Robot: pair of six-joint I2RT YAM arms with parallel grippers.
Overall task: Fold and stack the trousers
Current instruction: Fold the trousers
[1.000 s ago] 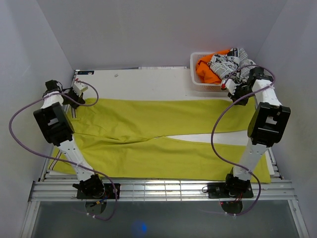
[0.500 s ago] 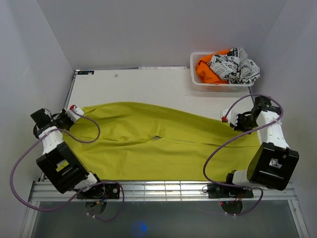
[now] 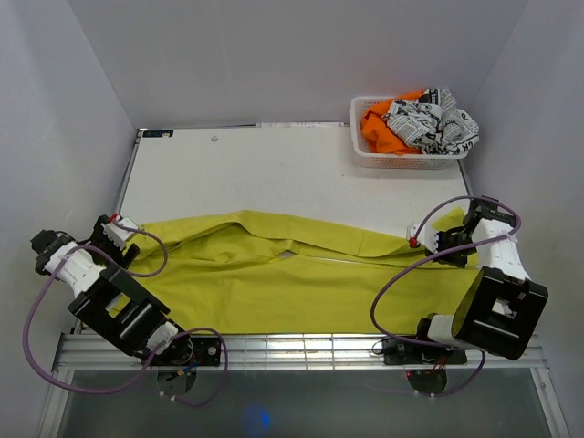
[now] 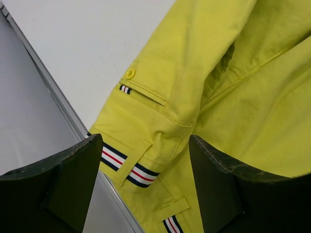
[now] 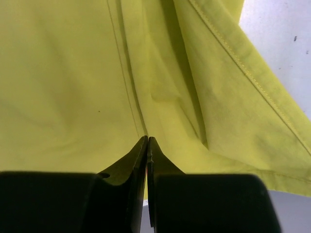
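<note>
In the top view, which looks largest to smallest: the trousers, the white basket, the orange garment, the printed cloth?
1. trousers
2. basket
3. printed cloth and orange garment: similar, the orange one partly covered, so unranked.

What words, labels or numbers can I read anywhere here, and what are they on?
Black-and-white printed cloth in the white basket: newspaper-like print, too small to read.
Striped waistband trim on the trousers: stripes only, no words.
No other text shows in any view.
</note>
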